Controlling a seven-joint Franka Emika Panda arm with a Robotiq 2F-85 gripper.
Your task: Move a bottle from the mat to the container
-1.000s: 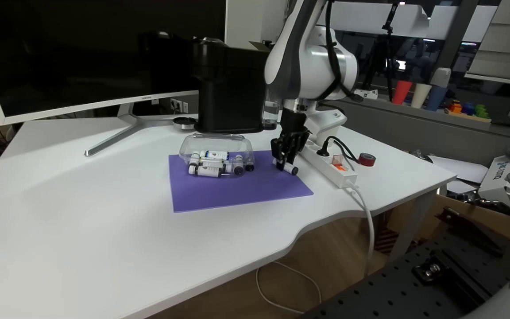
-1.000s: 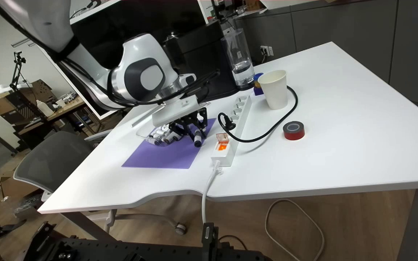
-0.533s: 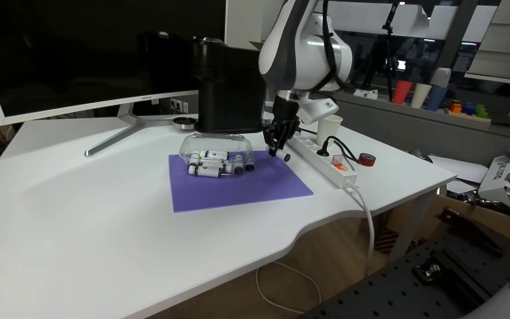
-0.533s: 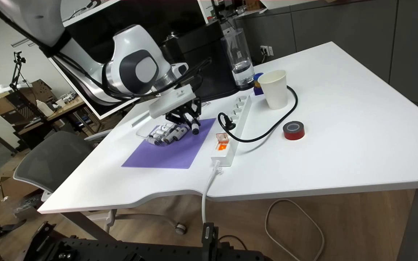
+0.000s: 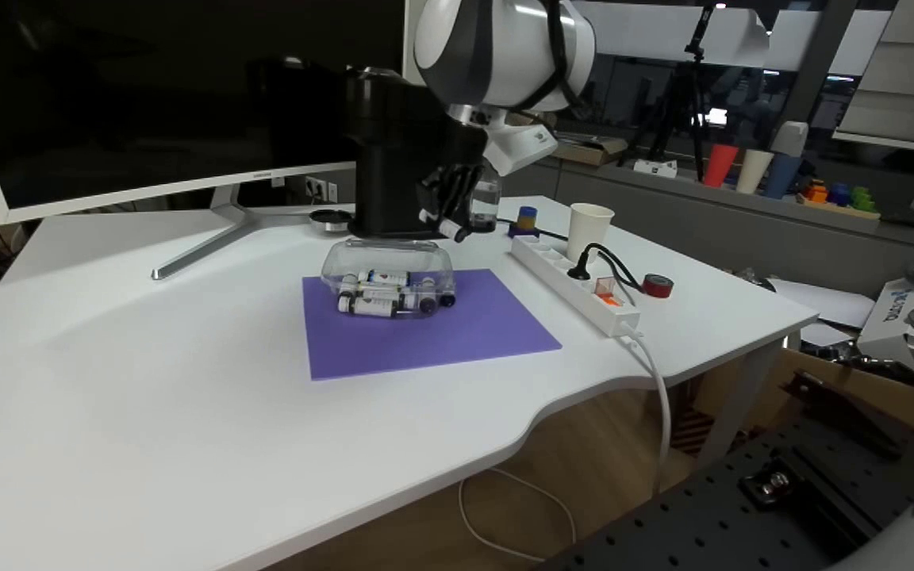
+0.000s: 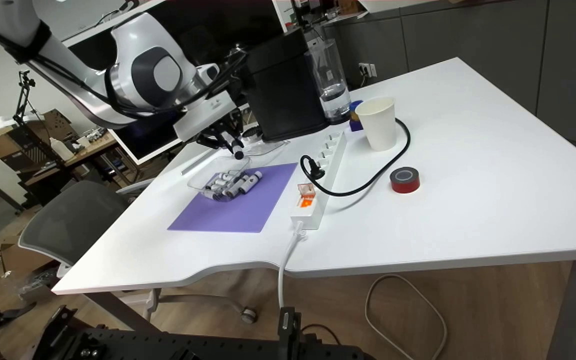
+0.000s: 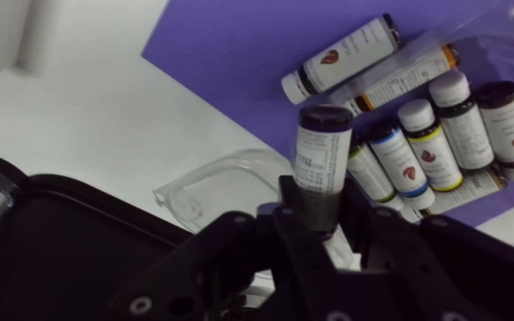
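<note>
My gripper (image 7: 317, 200) is shut on a small bottle (image 7: 323, 156) with a white label and dark end. The held bottle is tilted and in the air, above the table's back part, in both exterior views (image 5: 451, 229) (image 6: 233, 145). The container, a clear plastic box, stands on the mat; a tall boxy black thing stands at the back, behind the gripper; it shows in both exterior views (image 6: 288, 95) and at the lower left of the wrist view (image 7: 69, 249). The purple mat (image 5: 425, 341) lies flat in front of it, also in the wrist view (image 7: 221, 58).
The clear plastic box (image 5: 346, 258) with several bottles (image 5: 374, 306) stands on the mat, its clear lid (image 7: 230, 191) behind. A power strip (image 6: 330, 160), paper cup (image 6: 379, 127), water-filled clear vessel (image 6: 334, 95) and tape roll (image 6: 404, 180) stand nearby. A monitor (image 5: 171, 95) stands behind.
My gripper has lifted the bottle off the mat's far right part and carried it up, back and toward the monitor side. The box, its bottles and the mat have not moved.
</note>
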